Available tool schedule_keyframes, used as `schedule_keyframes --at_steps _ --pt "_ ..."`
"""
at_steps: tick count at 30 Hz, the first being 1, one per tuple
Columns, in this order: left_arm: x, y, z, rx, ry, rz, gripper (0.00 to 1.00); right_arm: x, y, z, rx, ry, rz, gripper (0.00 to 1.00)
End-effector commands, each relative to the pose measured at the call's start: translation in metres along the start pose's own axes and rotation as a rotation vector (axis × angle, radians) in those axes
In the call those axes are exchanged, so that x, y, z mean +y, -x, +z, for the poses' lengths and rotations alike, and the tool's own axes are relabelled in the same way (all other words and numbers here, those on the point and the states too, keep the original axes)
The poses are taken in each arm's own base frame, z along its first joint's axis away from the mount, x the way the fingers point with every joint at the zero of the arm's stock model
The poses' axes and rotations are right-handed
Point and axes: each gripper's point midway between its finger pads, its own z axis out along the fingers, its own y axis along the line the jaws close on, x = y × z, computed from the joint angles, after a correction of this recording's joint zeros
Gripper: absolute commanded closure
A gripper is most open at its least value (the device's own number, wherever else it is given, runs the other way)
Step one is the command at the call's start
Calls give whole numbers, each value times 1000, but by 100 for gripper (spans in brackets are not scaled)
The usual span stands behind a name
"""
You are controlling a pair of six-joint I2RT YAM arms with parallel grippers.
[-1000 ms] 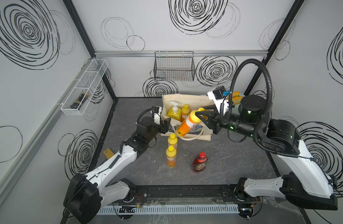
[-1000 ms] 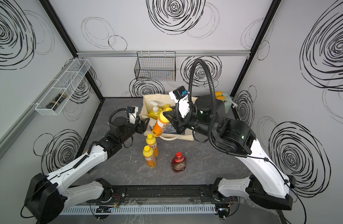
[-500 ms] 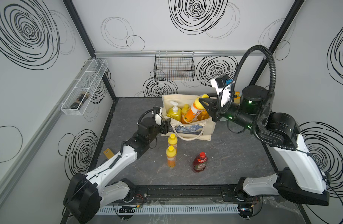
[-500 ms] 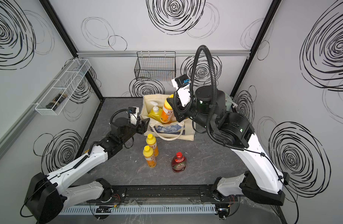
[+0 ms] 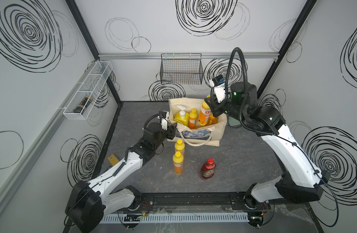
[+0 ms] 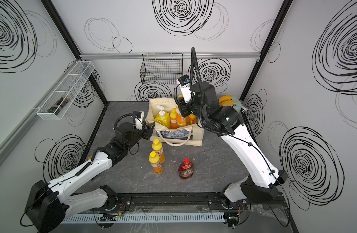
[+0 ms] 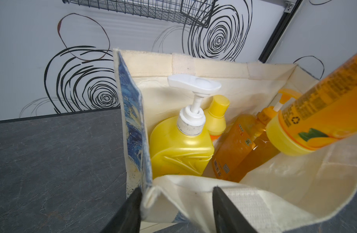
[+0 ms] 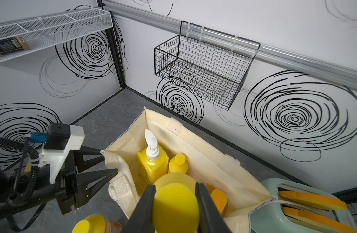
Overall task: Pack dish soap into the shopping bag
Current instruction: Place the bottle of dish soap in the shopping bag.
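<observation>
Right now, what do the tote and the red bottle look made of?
The tote looks like matte cream canvas: coarse weave, soft creases. The red bottle is probably glossy see-through plastic: bright highlights, dark red contents seem to show through, and the cap is opaque.

Small yellow bottle (image 5: 206,113), cap clamped in the right gripper (image 8: 175,191): a second ago tilted across the front of the shopping bag (image 5: 214,135), outside it; now still tilted, base dipping into the bag mouth beside the orange pump bottle (image 7: 240,145). Right arm (image 5: 284,145): moved toward the back of the bag. Bag's printed front: now uncovered.
</observation>
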Motion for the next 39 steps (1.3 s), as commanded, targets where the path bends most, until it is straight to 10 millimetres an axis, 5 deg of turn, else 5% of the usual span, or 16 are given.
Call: schedule_keyframes --at_steps 1,18,39 --pt "-9 15 -6 -62 -28 14 43 1 48 -10 -193 46 19 100" --pt "-11 20 -12 -73 -38 10 43 13 11 54 -142 131 44 100" --pt "-13 24 -14 -77 -48 8 43 16 -88 119 0 151 86 100"
